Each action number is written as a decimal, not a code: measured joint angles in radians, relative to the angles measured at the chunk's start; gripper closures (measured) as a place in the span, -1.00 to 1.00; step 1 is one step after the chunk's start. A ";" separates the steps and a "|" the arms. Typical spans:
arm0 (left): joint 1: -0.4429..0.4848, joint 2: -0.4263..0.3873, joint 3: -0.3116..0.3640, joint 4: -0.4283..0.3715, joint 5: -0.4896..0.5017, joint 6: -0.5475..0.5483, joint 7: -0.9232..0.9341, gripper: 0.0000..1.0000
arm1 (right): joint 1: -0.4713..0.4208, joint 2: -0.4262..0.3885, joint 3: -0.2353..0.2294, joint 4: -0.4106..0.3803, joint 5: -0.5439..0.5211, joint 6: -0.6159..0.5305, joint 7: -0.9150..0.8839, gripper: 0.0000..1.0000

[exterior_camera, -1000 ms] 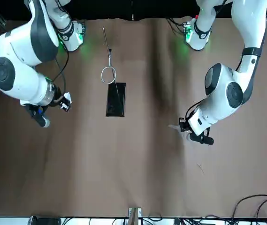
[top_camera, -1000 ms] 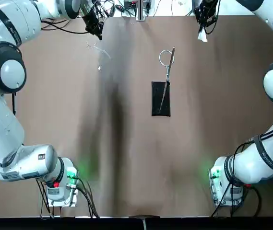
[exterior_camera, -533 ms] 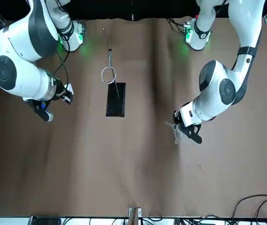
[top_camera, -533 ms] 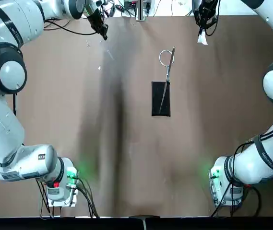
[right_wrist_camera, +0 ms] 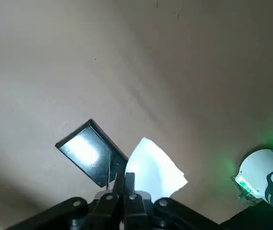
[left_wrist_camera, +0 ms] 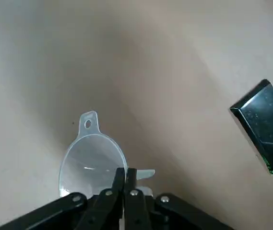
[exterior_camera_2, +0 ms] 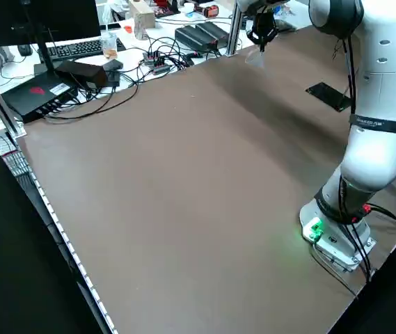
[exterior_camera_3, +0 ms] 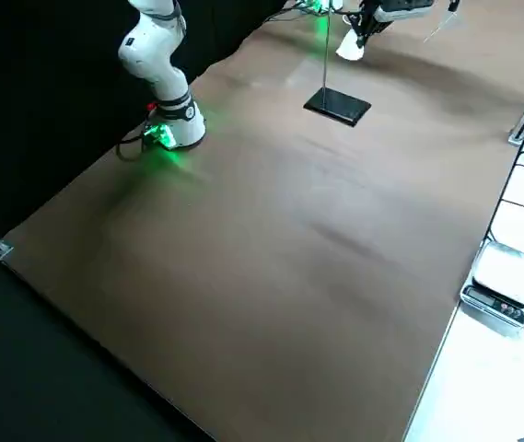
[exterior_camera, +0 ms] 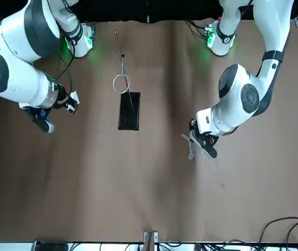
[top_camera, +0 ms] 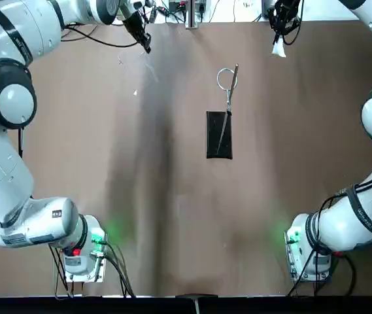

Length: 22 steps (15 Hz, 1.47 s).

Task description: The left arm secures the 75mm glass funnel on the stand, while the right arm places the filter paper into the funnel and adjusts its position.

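Pinches the clear funnel (left_wrist_camera: 92,167) with the left gripper (left_wrist_camera: 125,171), fingers drawn close together at the rim, nearly shut but for that thin wall. Carries it above the far part of the brown table (top_camera: 186,216), to the robot's left of the stand (top_camera: 219,135) and well apart from it. Shows a small holed tab on the rim, opposite the gripped side, and a short stem near the fingertips (left_wrist_camera: 120,175). Grips the white filter paper (right_wrist_camera: 154,168) with the right gripper (right_wrist_camera: 124,177), fingers likewise brought almost together on one edge. Lets the rest of the folded sheet hang loose below, over the far edge of the table, to the robot's right of the stand and outside the funnel. Stands the thin metal rod (exterior_camera_3: 326,55) upright on the flat black base, between the two grippers, with the round wire ring (exterior_camera: 128,83) held level above the table, neither funnel nor paper in it.
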 joint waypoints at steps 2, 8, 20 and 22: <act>0.000 0.000 -0.007 0.020 0.000 -0.014 0.032 0.96 | -0.002 -0.003 -0.002 0.000 0.000 -0.001 0.000 0.98; -0.001 0.003 -0.012 0.033 -0.001 -0.020 0.118 0.96 | -0.001 -0.003 0.000 0.000 0.003 -0.001 -0.001 0.98; 0.007 -0.014 -0.319 0.129 0.085 0.033 0.638 0.96 | -0.002 -0.014 0.005 0.002 0.010 -0.001 -0.041 0.98; 0.027 -0.014 -0.383 0.133 0.085 0.060 0.701 0.96 | -0.004 -0.020 0.003 0.002 0.016 -0.001 -0.059 0.98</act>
